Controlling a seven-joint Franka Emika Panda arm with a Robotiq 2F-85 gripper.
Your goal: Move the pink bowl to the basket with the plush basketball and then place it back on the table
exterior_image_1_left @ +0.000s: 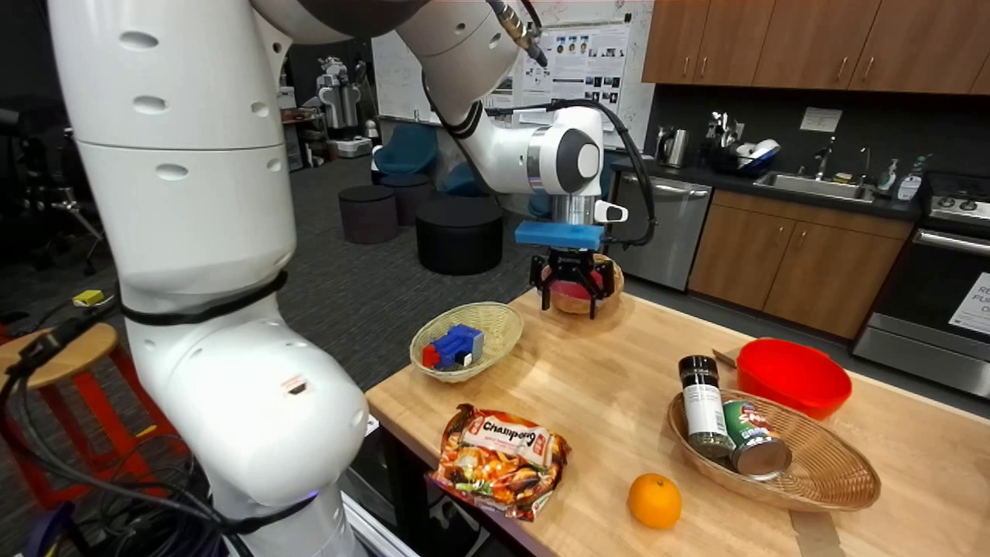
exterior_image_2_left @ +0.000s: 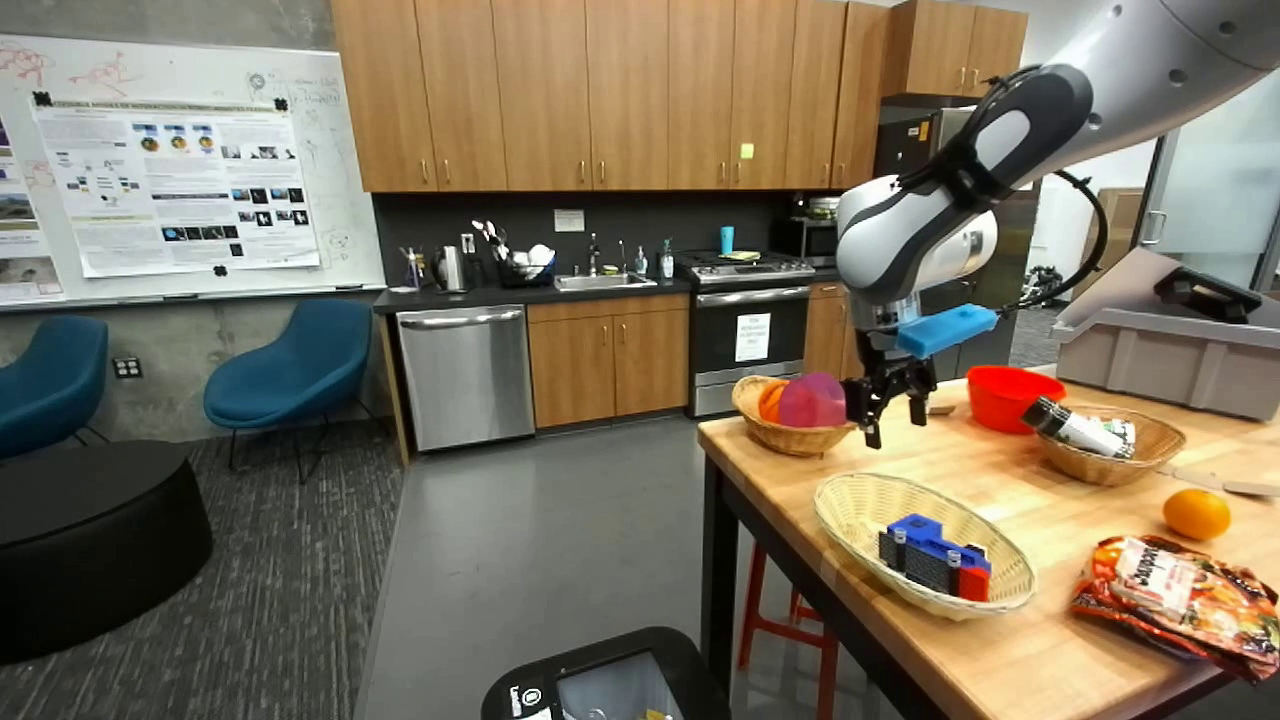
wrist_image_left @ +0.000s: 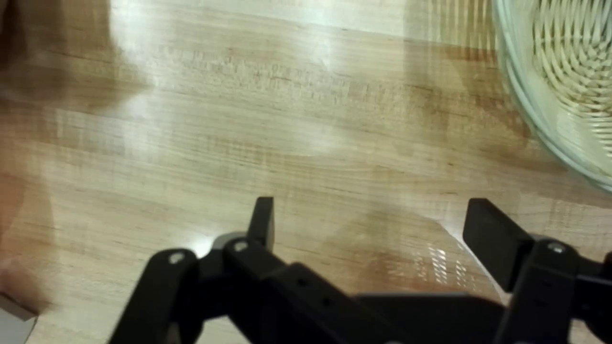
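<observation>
The pink bowl (exterior_image_2_left: 818, 402) stands tilted inside the round tan basket (exterior_image_2_left: 800, 440) at the table's far corner, beside the orange plush basketball (exterior_image_2_left: 769, 400). In an exterior view, the pink bowl (exterior_image_1_left: 570, 290) and the basket (exterior_image_1_left: 616, 283) are partly hidden behind my gripper (exterior_image_1_left: 570, 308), and the ball is hidden. My gripper (exterior_image_2_left: 895, 429) is open and empty. It hovers above the light-wood table (exterior_image_2_left: 960, 460), beside the basket and apart from the bowl. In the wrist view, bare table (wrist_image_left: 287, 119) lies beneath the spread fingers (wrist_image_left: 370, 210); bowl, basket and ball are out of view.
A pale oval basket with blue items (exterior_image_1_left: 501, 329) stands near; its rim shows in the wrist view (wrist_image_left: 521, 102). A red bowl (exterior_image_1_left: 793, 375), a wicker basket (exterior_image_1_left: 835, 472) with a spice jar and can, an orange (exterior_image_1_left: 654, 500) and a noodle packet (exterior_image_1_left: 503, 456) are on the table.
</observation>
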